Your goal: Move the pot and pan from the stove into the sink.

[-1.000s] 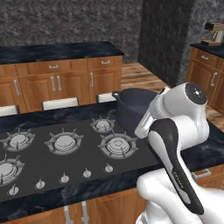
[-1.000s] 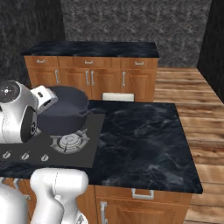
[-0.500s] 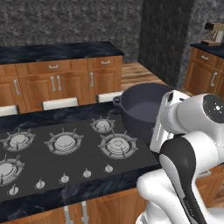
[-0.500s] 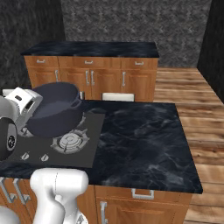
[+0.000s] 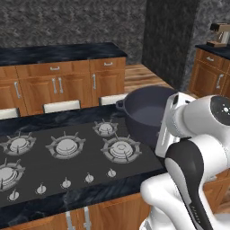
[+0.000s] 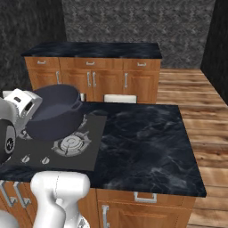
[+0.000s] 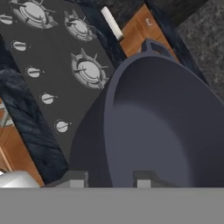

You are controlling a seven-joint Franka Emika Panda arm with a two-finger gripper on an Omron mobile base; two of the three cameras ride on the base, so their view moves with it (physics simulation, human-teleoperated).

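Pot (image 5: pixel 146 114) hangs tilted above the stove (image 5: pixel 67 157), its near rim apparently pinched by the hand (image 7: pixel 107 180); that one-sided hold could let it swing or slip.

You see the deep, dark blue-grey pot (image 5: pixel 144 116), empty and tilted, lifted above the right edge of the black stove (image 5: pixel 54 166), its burners bare.

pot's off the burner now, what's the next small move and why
Probably carry the pot clear of the stove toward the sink, kept level. The tool straddles its near wall, one fingertip inside, and the right base view shows the pot tilted above the front burner.
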